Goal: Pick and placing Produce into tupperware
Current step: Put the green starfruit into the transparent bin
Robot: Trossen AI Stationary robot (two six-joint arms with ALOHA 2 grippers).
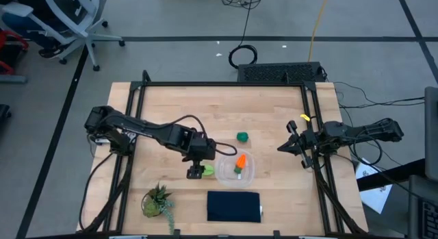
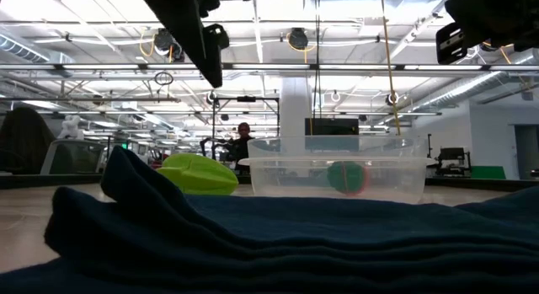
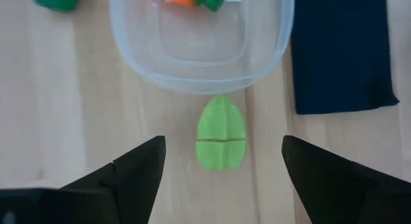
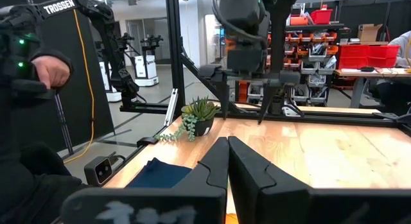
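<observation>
The clear tupperware (image 1: 235, 169) stands near the table's front middle, with the orange carrot (image 1: 239, 164) lying inside it. The light green leafy piece (image 3: 221, 134) lies flat on the wood just left of the tupperware, its pointed end at the container's wall (image 3: 199, 79). My left gripper (image 3: 223, 144) hovers above this piece, open, one finger on either side and touching nothing. The dark green round piece (image 1: 242, 137) sits on the table behind the tupperware. My right gripper (image 1: 282, 148) waits shut at the table's right side.
A folded navy cloth (image 1: 234, 206) lies at the near edge, in front of the tupperware. A spiky potted plant (image 1: 157, 200) stands at the near left. Bare wood stretches across the far half of the table (image 1: 205, 109). A person's hand (image 4: 54, 70) shows beyond the table.
</observation>
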